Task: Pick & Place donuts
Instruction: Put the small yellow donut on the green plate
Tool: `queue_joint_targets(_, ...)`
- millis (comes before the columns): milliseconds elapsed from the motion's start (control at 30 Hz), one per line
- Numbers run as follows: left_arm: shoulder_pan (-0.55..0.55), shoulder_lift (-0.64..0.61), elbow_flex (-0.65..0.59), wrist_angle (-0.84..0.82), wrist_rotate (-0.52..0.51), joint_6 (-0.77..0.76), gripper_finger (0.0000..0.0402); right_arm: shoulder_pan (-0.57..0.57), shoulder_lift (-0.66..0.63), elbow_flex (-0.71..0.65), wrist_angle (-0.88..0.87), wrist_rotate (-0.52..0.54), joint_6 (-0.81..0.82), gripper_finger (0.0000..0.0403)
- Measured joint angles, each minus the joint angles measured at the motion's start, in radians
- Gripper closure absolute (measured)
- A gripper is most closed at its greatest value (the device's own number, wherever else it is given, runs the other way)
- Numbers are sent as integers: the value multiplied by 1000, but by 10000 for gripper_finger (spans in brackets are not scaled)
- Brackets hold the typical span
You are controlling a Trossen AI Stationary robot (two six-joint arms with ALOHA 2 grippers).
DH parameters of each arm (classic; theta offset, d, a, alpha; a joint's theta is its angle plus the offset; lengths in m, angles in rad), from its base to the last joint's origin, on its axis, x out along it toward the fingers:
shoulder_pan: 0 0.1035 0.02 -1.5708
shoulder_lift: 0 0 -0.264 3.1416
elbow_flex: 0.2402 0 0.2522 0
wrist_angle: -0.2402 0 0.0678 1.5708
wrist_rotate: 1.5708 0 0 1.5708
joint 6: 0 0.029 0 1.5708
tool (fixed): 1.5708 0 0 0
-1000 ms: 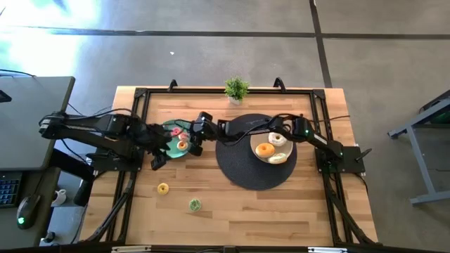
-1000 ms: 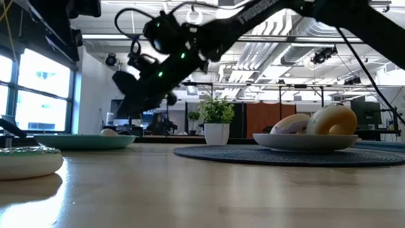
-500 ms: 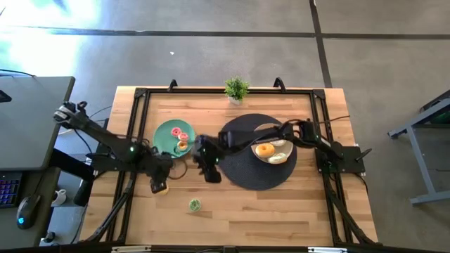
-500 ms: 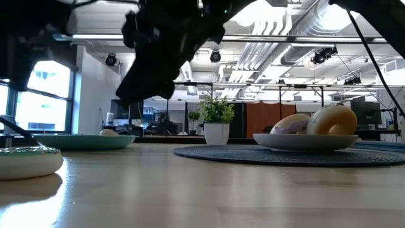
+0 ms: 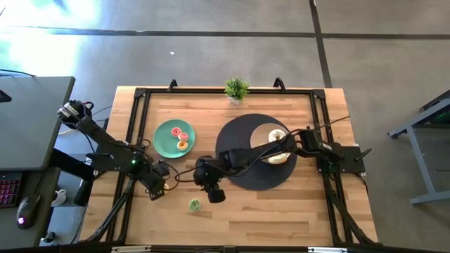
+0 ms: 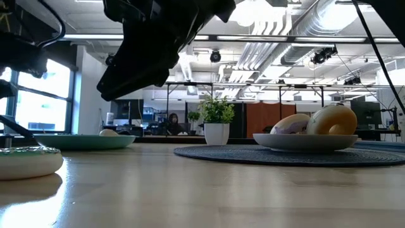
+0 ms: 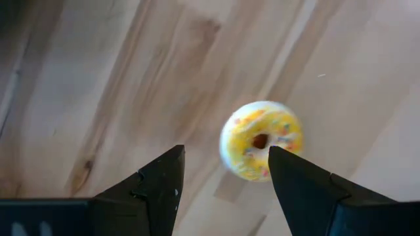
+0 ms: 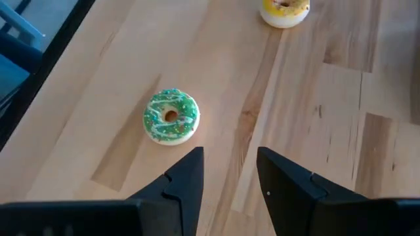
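Note:
A yellow-iced donut [image 7: 262, 139] lies flat on the wood; it also shows in the right wrist view [image 8: 284, 10]. A green-iced donut [image 5: 195, 205] lies flat near the table's near edge and shows in the right wrist view [image 8: 170, 116]. My left gripper [image 5: 156, 188] hangs open over the yellow donut, which it hides in the high view; its fingers [image 7: 223, 177] touch nothing. My right gripper [image 5: 213, 191] is open [image 8: 230, 164] just right of the green donut and a little above the table. Three small donuts [image 5: 183, 140] lie on the teal plate [image 5: 166, 138].
A beige plate [image 5: 273, 128] with donuts [image 6: 316, 123] sits on a round dark mat [image 5: 246, 172]; my right arm crosses over it. A small potted plant [image 5: 236, 89] stands at the far edge. A black frame [image 5: 133, 126] rims the table.
Both grippers have left the teal plate and gone toward the table's near edge. My left gripper now hangs over the yellow donut; my right gripper has moved level to near the green donut. The donuts have stayed where they were.

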Motion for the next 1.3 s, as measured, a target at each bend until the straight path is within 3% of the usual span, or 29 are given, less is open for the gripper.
queue_joint_targets(400, -8, -1, -86, 84, 22, -28, 194, -10, 0, 0, 0, 33, 10, 265)
queue_joint_targets(567, -9, 0, -86, 182, 21, -21, 237, -14, 0, 0, 0, 33, 10, 265)
queue_joint_targets(900, -8, -10, -79, 164, -14, 11, 351, -19, 0, 0, 0, 33, 10, 265)
queue_joint_targets(1033, -8, -37, -41, 142, -92, 47, 394, -20, 0, 0, 1, 33, 10, 265)
queue_joint_targets(1300, 15, -183, 82, -196, -417, -11, 391, -20, 0, 0, 17, 22, 10, 265)
